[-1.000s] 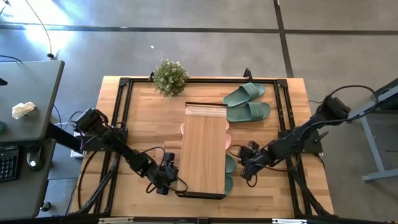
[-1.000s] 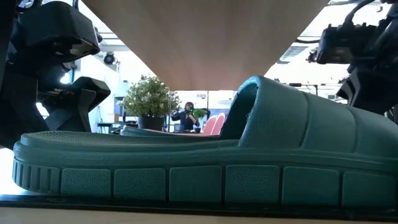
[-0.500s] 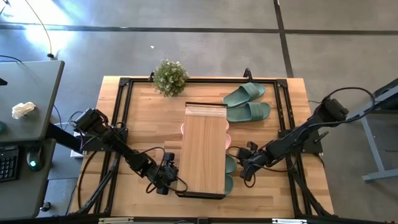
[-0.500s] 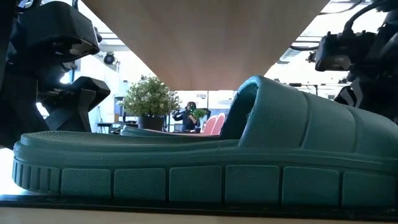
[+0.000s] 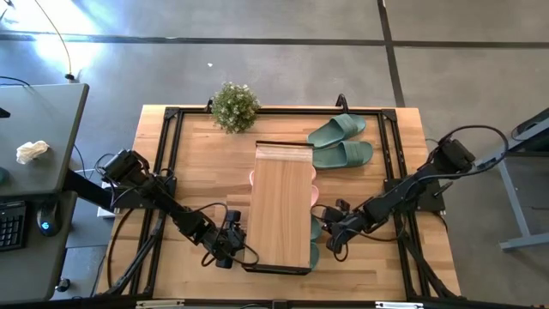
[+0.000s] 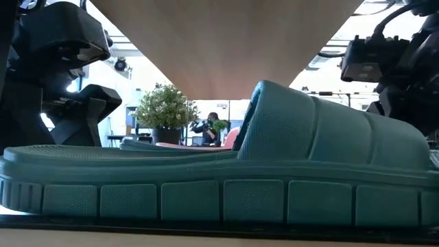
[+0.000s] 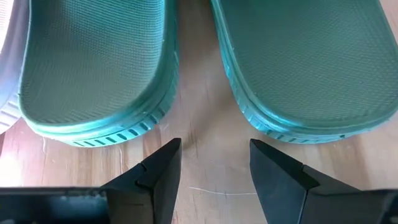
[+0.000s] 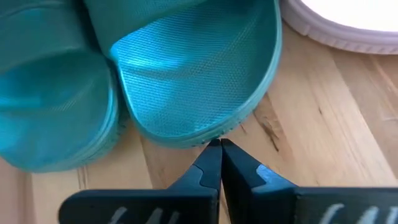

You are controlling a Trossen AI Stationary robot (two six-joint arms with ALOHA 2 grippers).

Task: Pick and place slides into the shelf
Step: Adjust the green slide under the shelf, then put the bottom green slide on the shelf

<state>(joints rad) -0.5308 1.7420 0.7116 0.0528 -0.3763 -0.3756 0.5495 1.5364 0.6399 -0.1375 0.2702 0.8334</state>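
The light-wood shelf [image 5: 280,206] stands in the middle of the table. A green pair of slides [image 7: 93,68] [image 7: 311,62] lies flat under its near part, heels toward my left gripper [image 7: 214,155], which stands open just short of them and touches neither. My right gripper [image 8: 219,152] is shut at the shelf's right side [image 5: 330,237], against a toe of that pair. A pink slide [image 8: 348,25] lies beside them under the shelf. A second green pair [image 5: 341,142] rests on the table at the far right. My right gripper touches the front rim of a green slide's toe end [image 8: 208,138] with the tips of its shut fingers. The fingers come slanting down from the table's right. The slide lies flat on its sole on the table, mostly under the shelf.
A small potted plant [image 5: 234,106] stands at the table's far edge, left of the shelf. A black frame [image 5: 163,154] runs around the tabletop. A desk with a keyboard [image 5: 10,225] stands beyond the table's left side. A person shows far off in the low view [image 6: 209,127].
My right gripper, still shut, has moved down and toward the table's left, up to the shelf's side. The green slide in front of the low view has slid toward the table's left, farther under the shelf.
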